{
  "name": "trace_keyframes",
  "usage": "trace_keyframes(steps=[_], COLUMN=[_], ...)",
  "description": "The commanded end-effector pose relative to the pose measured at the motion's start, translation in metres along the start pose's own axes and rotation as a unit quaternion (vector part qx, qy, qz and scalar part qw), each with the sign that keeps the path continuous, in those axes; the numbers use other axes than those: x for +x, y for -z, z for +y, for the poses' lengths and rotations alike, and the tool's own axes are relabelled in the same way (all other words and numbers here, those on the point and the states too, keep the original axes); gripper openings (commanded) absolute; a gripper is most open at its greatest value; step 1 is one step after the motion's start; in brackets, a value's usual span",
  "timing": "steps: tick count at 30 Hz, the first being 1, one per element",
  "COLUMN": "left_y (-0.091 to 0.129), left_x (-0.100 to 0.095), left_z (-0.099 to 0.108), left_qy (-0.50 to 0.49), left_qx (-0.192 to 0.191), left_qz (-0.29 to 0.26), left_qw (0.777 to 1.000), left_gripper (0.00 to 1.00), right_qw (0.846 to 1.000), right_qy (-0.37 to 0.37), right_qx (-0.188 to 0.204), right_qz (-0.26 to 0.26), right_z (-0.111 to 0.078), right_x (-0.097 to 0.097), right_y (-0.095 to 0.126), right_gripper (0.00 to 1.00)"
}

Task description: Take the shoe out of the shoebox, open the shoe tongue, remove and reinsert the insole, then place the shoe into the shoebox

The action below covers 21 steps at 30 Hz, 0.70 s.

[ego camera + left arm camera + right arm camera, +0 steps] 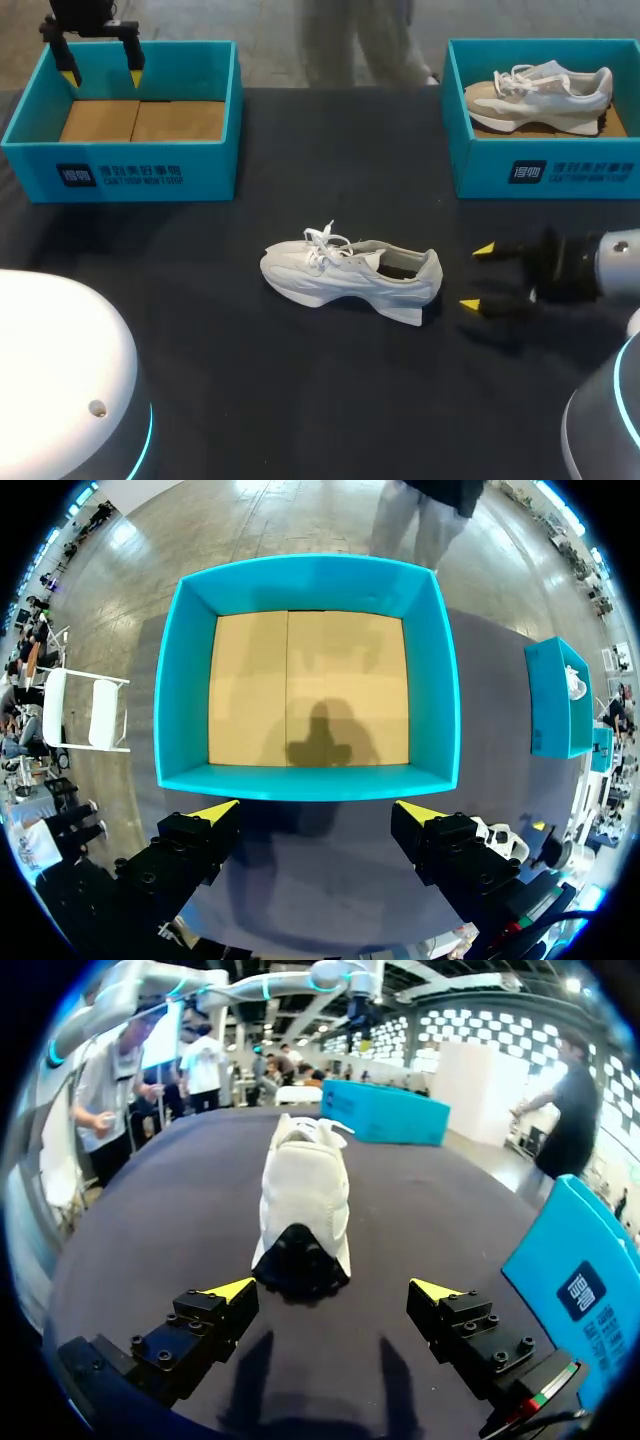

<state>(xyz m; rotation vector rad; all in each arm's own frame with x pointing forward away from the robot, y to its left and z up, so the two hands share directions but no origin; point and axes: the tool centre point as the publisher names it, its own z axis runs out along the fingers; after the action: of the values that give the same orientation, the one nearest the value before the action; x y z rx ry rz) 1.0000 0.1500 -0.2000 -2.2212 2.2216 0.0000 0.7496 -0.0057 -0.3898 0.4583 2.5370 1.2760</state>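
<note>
White shoe: stands on its sole near the middle of the desk, outside both boxes. Its laces are loosely tied and the dark opening faces up. In the right wrist view the white shoe has its heel end nearest the camera and its toe pointing away.
Desk cover: dark cloth, bare around the white shoe.
Left box: teal, well apart from the white shoe, past its toe end and further back. In the left wrist view only a brown cardboard floor shows inside the left box.
Right box: teal, well apart from the white shoe, past its heel end and further back. It holds a beige shoe that rests on its sole, with white laces.
Left arm: hangs above the left box, at its front wall.
Left jaws: apart and gripping nothing. The yellow fingertips point down, with the box wall below them in the left wrist view, where the fingertips frame open space.
Right arm: lies low over the desk, just behind the heel of the white shoe.
Right jaws: apart and gripping nothing. The yellow fingertips point at the heel, near it but not touching. In the right wrist view the heel sits ahead of the fingertips, in line with the gap between them.
</note>
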Motion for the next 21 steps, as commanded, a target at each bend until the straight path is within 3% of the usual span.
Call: trace_keyframes(steps=[1,13,21], left_y=[0.0,0.0,0.0], left_x=[0.0,0.0,0.0], left_z=[0.0,0.0,0.0], left_qy=[0.0,0.0,0.0], left_qx=[0.0,0.0,0.0], left_qz=[0.0,0.0,0.0], left_qw=[1.0,1.0,1.0], left_gripper=[1.0,1.0,1.0], right_qw=[0.999,0.993,0.994], right_qy=[-0.02,-0.062,-0.058], right_qx=[0.005,0.006,-0.011], right_qz=[-0.039,-0.099,-0.089], right_z=[0.005,0.012,0.019], right_x=[0.008,0.014,0.014], right_y=[-0.009,-0.023,-0.044], right_gripper=[1.0,1.0,1.0])
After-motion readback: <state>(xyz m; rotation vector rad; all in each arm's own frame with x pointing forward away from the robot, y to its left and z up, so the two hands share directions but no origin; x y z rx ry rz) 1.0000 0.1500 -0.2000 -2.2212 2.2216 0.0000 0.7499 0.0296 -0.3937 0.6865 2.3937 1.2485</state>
